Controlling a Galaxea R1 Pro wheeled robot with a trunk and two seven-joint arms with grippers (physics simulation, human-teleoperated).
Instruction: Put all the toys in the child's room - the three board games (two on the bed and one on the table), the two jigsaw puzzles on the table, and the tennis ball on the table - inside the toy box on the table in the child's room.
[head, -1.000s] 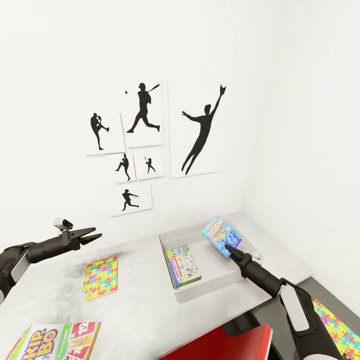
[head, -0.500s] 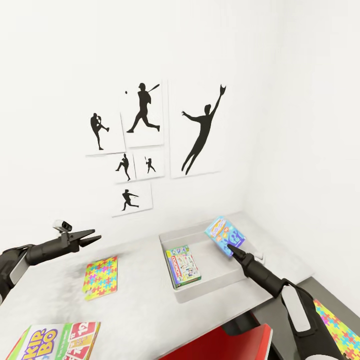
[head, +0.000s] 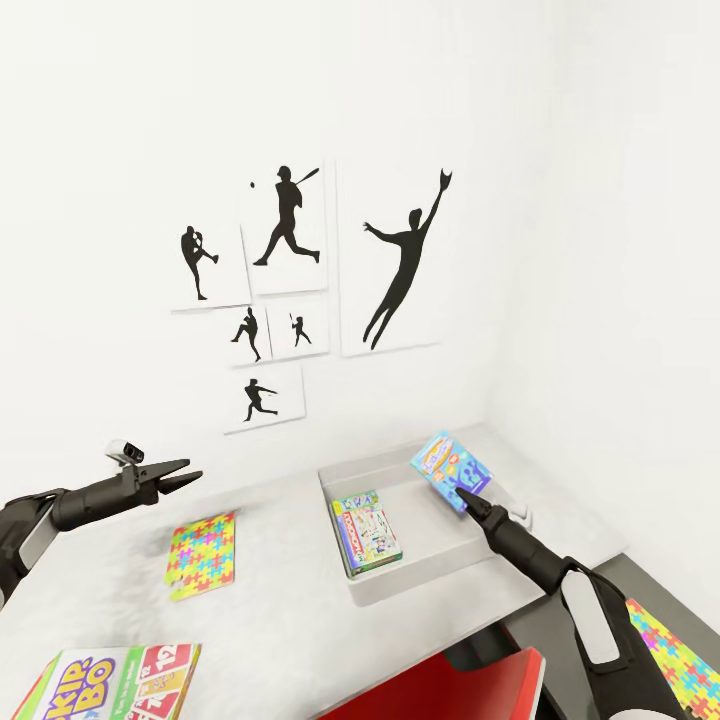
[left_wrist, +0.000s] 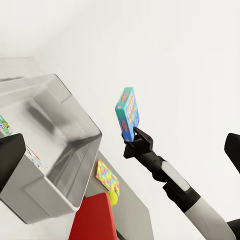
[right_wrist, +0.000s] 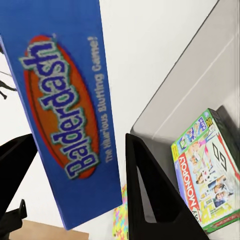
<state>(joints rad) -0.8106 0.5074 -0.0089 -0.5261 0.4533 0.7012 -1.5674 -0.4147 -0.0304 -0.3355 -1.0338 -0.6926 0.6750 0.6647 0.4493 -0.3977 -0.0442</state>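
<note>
Balderdash box (head: 450, 471), blue with a yellow and orange print, hangs tilted in the right claw (head: 462, 494), whose two dark fingers (right_wrist: 150, 195) close on its lower edge; it is held above the far right corner of the toy box (head: 430, 570). That grey tray sits on the pale worktop (head: 280, 620) against the white wall, and the green-and-white Monopoly box (head: 367, 531) lies flat inside it, toward its left side. In the right wrist view the blue box (right_wrist: 70, 110) stands between the fingers with the Monopoly box (right_wrist: 207, 172) below in the tray.

Left claw (head: 185, 472) hovers well above the worktop with its fingers parted and nothing between them. Under it and a little nearer lies a jigsaw puzzle (head: 203, 555), flat, well apart from the tray. A Skip-Bo box (head: 110, 682) rests at the near left edge of the worktop. A second puzzle (head: 672, 655) shows at the lower right, beyond the right arm. A red chair back (head: 440, 695) sits below the worktop's near edge. Black sports silhouettes (head: 300, 280) hang on the wall.
</note>
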